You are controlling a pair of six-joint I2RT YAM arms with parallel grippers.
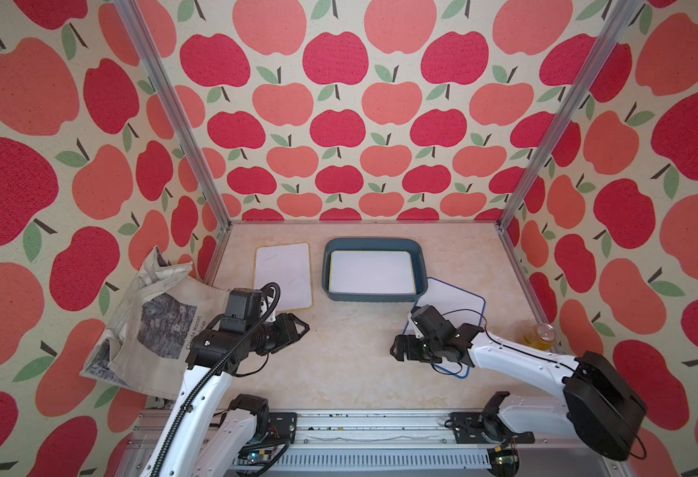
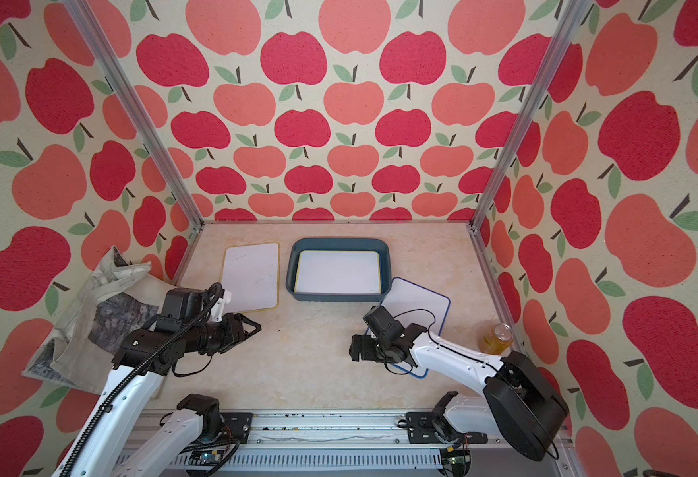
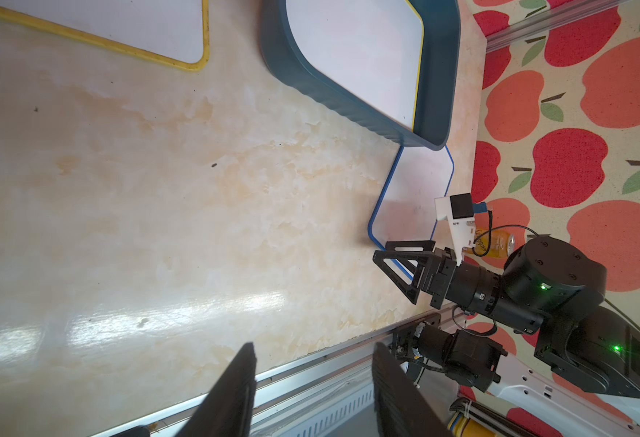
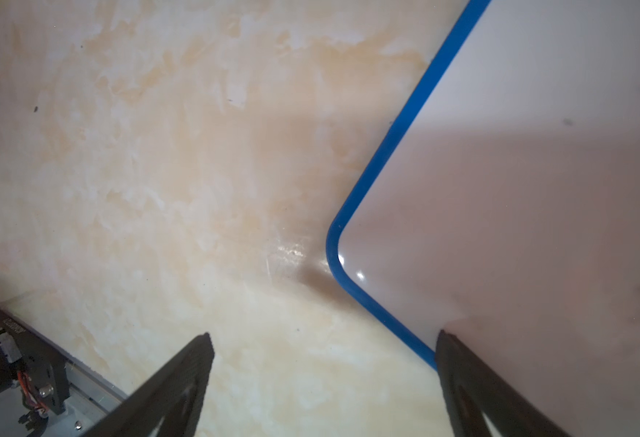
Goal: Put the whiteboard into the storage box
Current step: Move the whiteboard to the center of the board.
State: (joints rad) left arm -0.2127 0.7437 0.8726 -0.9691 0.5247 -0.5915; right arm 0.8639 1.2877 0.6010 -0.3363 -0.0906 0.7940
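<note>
The dark blue-grey storage box point(image 1: 374, 242) point(image 2: 339, 242) point(image 3: 437, 75) stands at the back middle of the table, and a yellow-edged whiteboard point(image 1: 372, 272) lies flat inside it. Another yellow-edged whiteboard point(image 1: 283, 274) point(image 3: 140, 26) lies on the table left of the box. A blue-edged whiteboard point(image 1: 458, 301) point(image 4: 537, 189) point(image 3: 413, 196) lies to the right, its far corner at the box's near right corner. My right gripper point(image 1: 394, 351) point(image 4: 324, 335) point(image 3: 394, 278) hovers open over the near corner of this board, one finger over its edge. My left gripper point(image 1: 304, 328) point(image 3: 312, 346) is open and empty, near the left board's front edge.
A printed cloth tote bag point(image 1: 153, 326) lies crumpled at the left wall. A yellow drink can point(image 1: 541, 336) stands at the right wall behind the right arm. An aluminium rail point(image 1: 339, 429) with both arm bases runs along the table's front edge.
</note>
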